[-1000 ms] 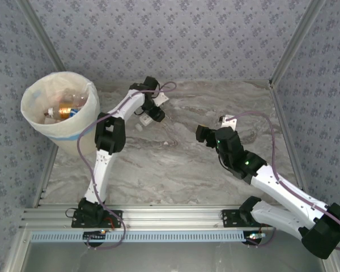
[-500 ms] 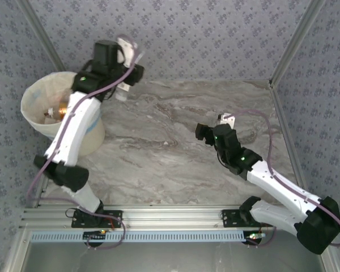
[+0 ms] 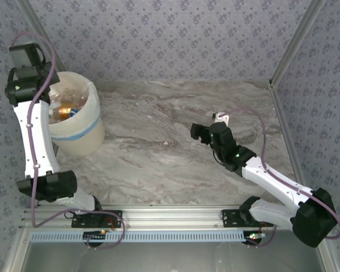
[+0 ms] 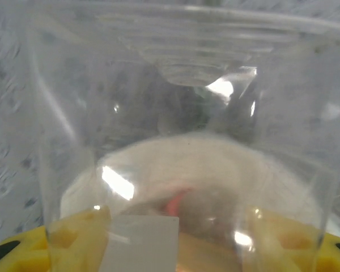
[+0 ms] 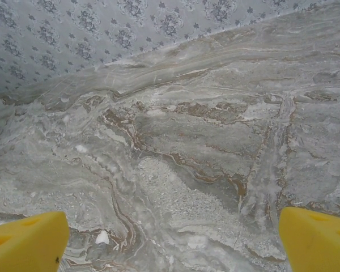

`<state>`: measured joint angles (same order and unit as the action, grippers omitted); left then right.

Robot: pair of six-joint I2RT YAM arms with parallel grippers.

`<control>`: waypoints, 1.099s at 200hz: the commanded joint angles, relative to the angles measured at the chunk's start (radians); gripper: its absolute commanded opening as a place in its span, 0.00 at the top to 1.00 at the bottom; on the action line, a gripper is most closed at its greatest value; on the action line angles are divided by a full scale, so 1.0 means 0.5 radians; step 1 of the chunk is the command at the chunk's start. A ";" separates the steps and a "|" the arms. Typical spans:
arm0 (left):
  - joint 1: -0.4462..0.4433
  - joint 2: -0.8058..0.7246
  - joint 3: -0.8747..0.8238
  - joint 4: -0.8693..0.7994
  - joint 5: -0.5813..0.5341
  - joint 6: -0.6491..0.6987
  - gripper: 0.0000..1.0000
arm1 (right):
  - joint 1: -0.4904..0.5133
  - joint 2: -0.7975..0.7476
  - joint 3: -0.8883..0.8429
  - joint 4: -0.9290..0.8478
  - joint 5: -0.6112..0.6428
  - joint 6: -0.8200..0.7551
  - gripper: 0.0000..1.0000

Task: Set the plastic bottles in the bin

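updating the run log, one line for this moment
left gripper: holding clear bottle by bin | right gripper: open over table

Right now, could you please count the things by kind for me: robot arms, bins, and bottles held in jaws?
Robot arms: 2, the left arm and the right arm
Bins: 1, the white bin
Bottles held in jaws: 1, a clear bottle in the left jaws
Bottles inside the bin: several, too jumbled to count
Total counted: 4
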<state>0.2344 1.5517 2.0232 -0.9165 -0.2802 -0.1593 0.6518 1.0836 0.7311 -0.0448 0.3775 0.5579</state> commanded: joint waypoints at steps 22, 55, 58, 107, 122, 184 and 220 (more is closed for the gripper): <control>0.215 0.057 -0.099 -0.133 0.020 -0.262 0.37 | -0.018 -0.004 0.070 0.008 -0.023 -0.017 0.03; 0.186 0.072 0.026 -0.254 0.147 -0.379 0.13 | -0.018 -0.033 0.074 -0.023 0.001 -0.031 0.03; 0.176 0.059 0.029 -0.255 0.166 -0.383 0.12 | -0.019 -0.039 0.077 -0.031 0.009 -0.038 0.03; -0.472 -0.305 -0.184 -0.002 0.063 -0.330 0.01 | -0.099 -0.158 0.120 -0.221 0.127 -0.202 0.02; -0.721 -0.487 -0.520 0.275 0.203 -0.253 0.00 | -0.174 -0.211 0.108 -0.275 0.146 -0.264 0.02; -1.085 -1.306 -2.399 1.595 0.104 0.175 0.00 | -0.721 -0.398 -0.107 -0.289 0.201 -0.697 0.02; -0.986 -1.336 -3.075 2.209 -0.075 0.378 0.01 | -1.131 -0.209 -0.462 0.214 -0.166 -0.873 0.00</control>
<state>-0.3012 0.8845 0.6231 -0.1474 -0.2363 -0.0631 0.1959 0.9062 0.6117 -0.0967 0.4213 0.2214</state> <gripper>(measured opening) 0.994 0.999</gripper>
